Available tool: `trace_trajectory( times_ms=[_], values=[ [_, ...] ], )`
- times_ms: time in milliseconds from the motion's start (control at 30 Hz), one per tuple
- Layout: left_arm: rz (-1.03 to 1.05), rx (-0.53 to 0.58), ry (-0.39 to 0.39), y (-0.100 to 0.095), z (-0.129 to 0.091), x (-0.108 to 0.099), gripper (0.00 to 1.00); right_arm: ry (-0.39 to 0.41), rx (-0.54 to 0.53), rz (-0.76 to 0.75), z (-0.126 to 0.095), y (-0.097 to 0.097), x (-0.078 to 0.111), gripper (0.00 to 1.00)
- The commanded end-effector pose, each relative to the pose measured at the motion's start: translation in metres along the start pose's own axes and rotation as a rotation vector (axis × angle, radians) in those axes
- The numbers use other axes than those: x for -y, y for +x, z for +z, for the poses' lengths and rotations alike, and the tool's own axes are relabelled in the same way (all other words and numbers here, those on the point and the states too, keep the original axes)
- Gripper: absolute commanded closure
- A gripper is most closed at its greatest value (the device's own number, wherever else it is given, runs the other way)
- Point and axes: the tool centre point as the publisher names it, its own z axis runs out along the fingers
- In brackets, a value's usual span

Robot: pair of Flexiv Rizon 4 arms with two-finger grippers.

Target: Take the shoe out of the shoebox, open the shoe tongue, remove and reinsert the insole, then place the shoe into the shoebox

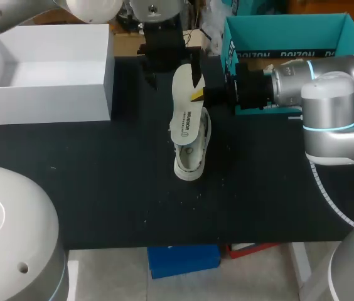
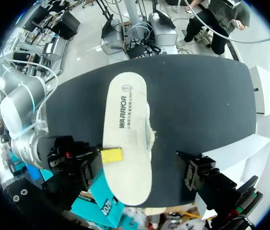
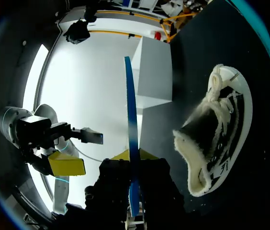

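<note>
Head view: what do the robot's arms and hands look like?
The left arm and right arm are smooth silver-grey tubes; the right has glowing light-blue joint rings. The left hand and right hand are black and blocky, the right yellow-tipped.

1. Black table [image 1: 101, 182], matte and dark, with a scatter of small pale specks [image 1: 144, 221] towards its front half.
2. White box [image 1: 45, 103], open at the top, plain-walled, standing upright on the far left part of the table, its inside bare and white, one flat side turned towards the table's middle.
</note>
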Motion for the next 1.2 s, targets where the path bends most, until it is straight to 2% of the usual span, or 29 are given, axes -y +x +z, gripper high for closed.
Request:
trace_trajectory(
  times_ms=[33,333,667,767,833,1000,1133,1200],
  values=[
    [-0.004,0.000,-0.079,-0.002,0.002,0.027,0.00,-0.001,0.003,0.001,0.001,0.001,0.000,1.00],
    [-0.003,-0.011,-0.084,-0.010,0.012,0.063,0.00,-0.001,0.003,0.001,0.001,0.001,0.000,1.00],
    [-0.021,0.014,-0.072,-0.004,0.018,0.082,0.00,-0.001,0.003,0.001,0.001,0.001,0.000,1.00],
    [-0.013,0.135,-0.099,0.000,0.013,0.082,0.00,-0.001,0.003,0.001,0.001,0.001,0.000,1.00],
    [-0.005,0.306,-0.090,0.004,0.011,0.081,0.00,-0.001,0.003,0.001,0.001,0.001,0.000,1.00],
    [-0.016,0.605,-0.058,0.016,0.015,0.077,0.00,-0.001,0.003,0.001,0.001,0.001,0.000,1.00],
    [-0.026,0.729,-0.062,0.024,0.017,0.076,0.00,-0.001,0.003,0.001,0.001,0.001,0.000,1.00],
    [-0.022,0.729,-0.068,0.025,0.016,0.076,0.00,-0.001,0.003,0.001,0.001,0.001,0.000,1.00]
  ],
)
